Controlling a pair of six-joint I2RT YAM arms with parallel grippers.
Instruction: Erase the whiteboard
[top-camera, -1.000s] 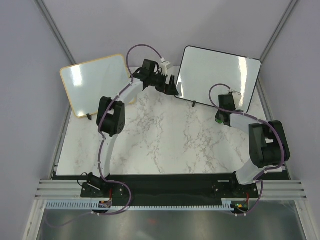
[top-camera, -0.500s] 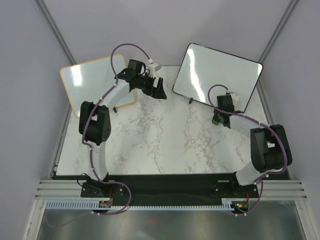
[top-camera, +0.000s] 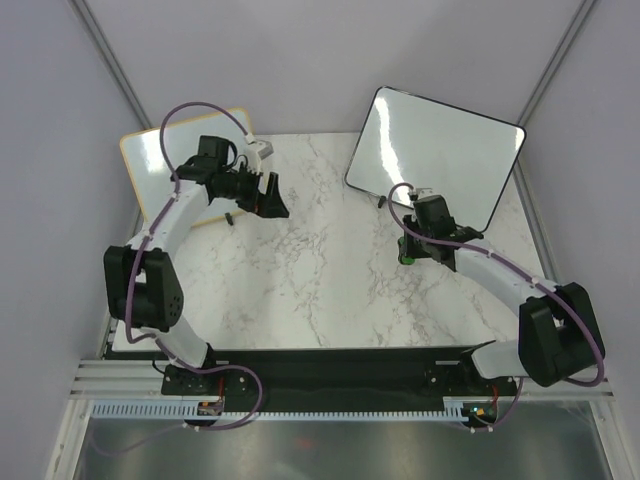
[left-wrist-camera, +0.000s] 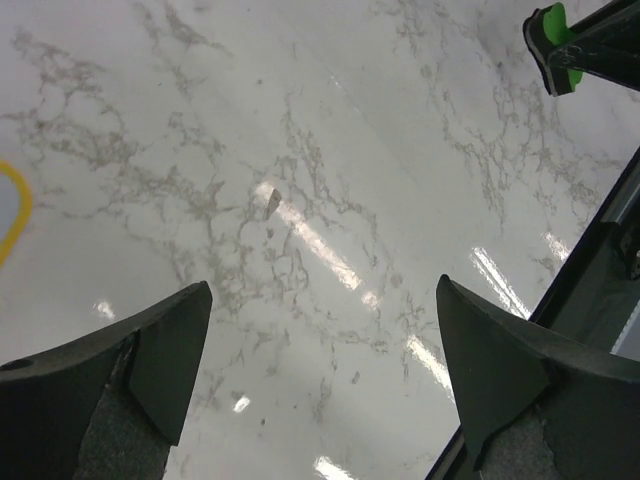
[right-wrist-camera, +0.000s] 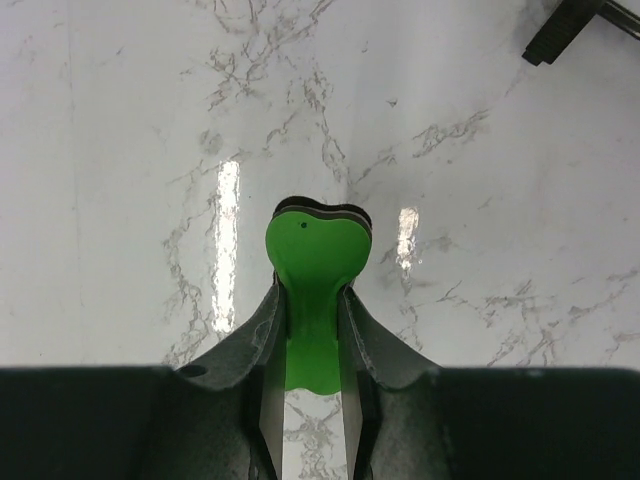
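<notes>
Black-framed whiteboard (top-camera: 440, 150), no marks visible, at the far right corner of the bench (top-camera: 300, 290). Near it the right gripper (top-camera: 408, 252) clamps a green eraser (right-wrist-camera: 318, 250); the left gripper (top-camera: 272, 198) gapes open toward the far left corner. Erasing seems done; next, probably set the eraser down.

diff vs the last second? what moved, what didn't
The left gripper swung left, away from the left edge of the black-framed whiteboard. It now hangs open over the marble table, next to the tan-framed board. The right gripper drew back off the whiteboard's near edge, leftward and toward the bases, shut on the green eraser. The whiteboard turned slightly early on. The tan-framed board stayed put.
</notes>
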